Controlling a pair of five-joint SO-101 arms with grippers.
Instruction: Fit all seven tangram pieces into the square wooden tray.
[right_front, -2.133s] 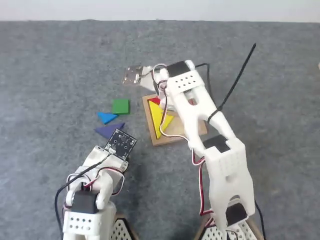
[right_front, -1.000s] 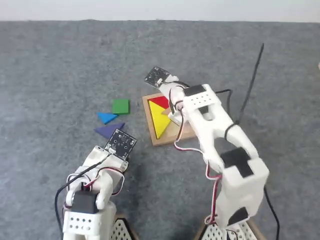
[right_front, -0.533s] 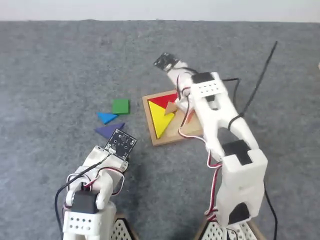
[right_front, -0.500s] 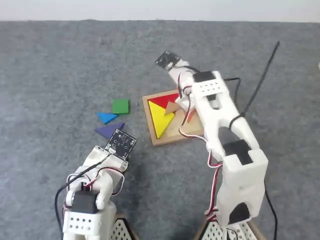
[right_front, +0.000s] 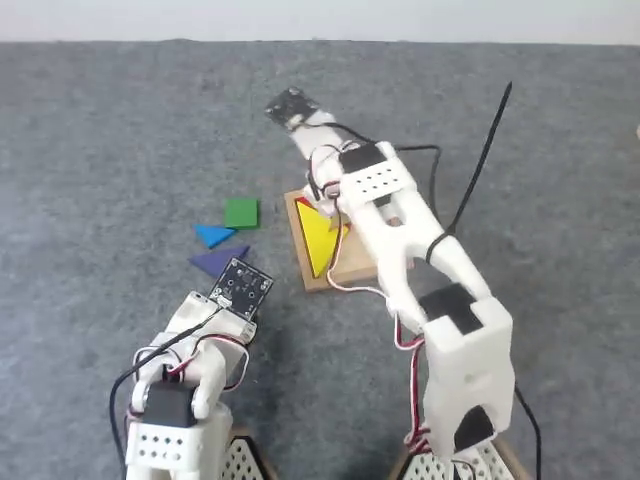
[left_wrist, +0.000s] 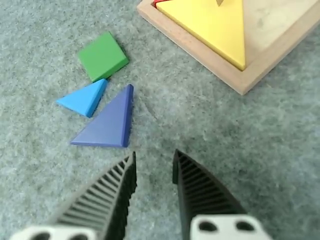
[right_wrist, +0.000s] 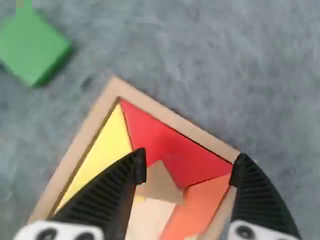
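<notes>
The right tool (right_wrist: 189, 159) is hovering over the square wooden tray (right_wrist: 80, 150), its fingers spread wide with nothing clamped. A small tan triangle (right_wrist: 160, 185) is lying between them, close against one finger. It is sitting among the red triangle (right_wrist: 175, 145), yellow triangle (right_wrist: 102, 160) and orange piece (right_wrist: 195, 210) already in the tray.

The step appears to be seating the tan triangle. It likely calls for a gentle sideways nudge with the fingers kept spread, until its edges meet its neighbours without tipping them.

The left tool (left_wrist: 153, 156) is resting low over the bench, its fingers slightly apart and empty. It is near the purple triangle (left_wrist: 110, 125), blue triangle (left_wrist: 84, 98) and green square (left_wrist: 102, 56), which are waiting outside the tray.

Compared with half a second ago, the right arm is now swung toward the loose pieces, covering most of the red triangle from above. The left arm and the loose pieces are unchanged.
</notes>
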